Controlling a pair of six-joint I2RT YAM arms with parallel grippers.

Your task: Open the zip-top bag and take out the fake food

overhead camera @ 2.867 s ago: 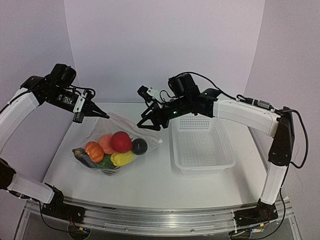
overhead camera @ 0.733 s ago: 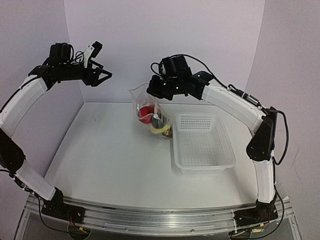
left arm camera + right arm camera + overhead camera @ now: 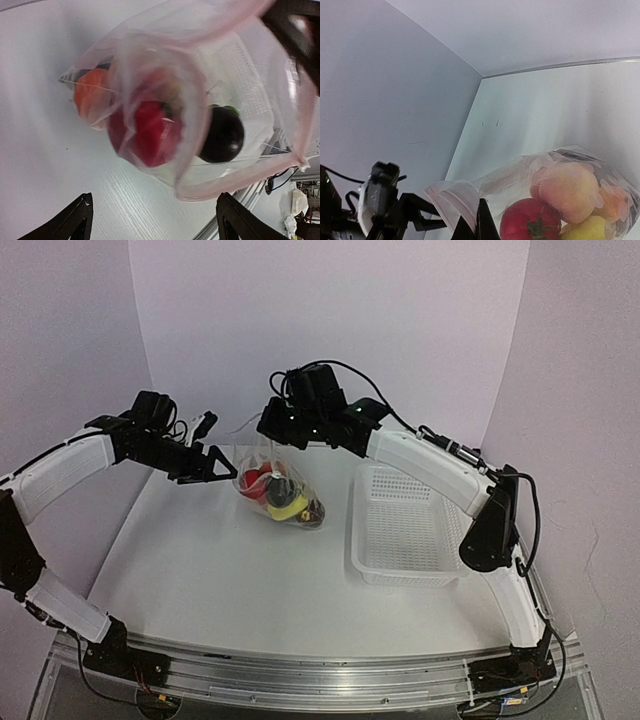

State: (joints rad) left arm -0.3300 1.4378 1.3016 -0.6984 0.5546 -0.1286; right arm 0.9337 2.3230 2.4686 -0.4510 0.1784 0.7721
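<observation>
The clear zip-top bag (image 3: 258,468) hangs from my right gripper (image 3: 273,440), which is shut on its upper edge by the zip strip (image 3: 451,200). The fake food sits bunched in the bag's lower part: a red piece (image 3: 262,480), a yellow one (image 3: 287,506) and a dark one (image 3: 312,512). The right wrist view shows a red tomato (image 3: 530,221), a peach piece (image 3: 567,187) and a yellow one (image 3: 587,231). My left gripper (image 3: 222,472) is open just left of the bag, touching nothing. Its view looks at the bag (image 3: 200,60) with a red piece (image 3: 145,132), an orange one (image 3: 89,96) and a dark purple one (image 3: 223,135).
A white mesh basket (image 3: 405,530) stands on the table to the right of the bag. The back wall and left side wall close in behind both grippers. The white table (image 3: 220,560) stretches toward the front.
My right gripper has carried the bag to the left and lower. My left gripper has come down and right from up high to beside the bag, still open.
</observation>
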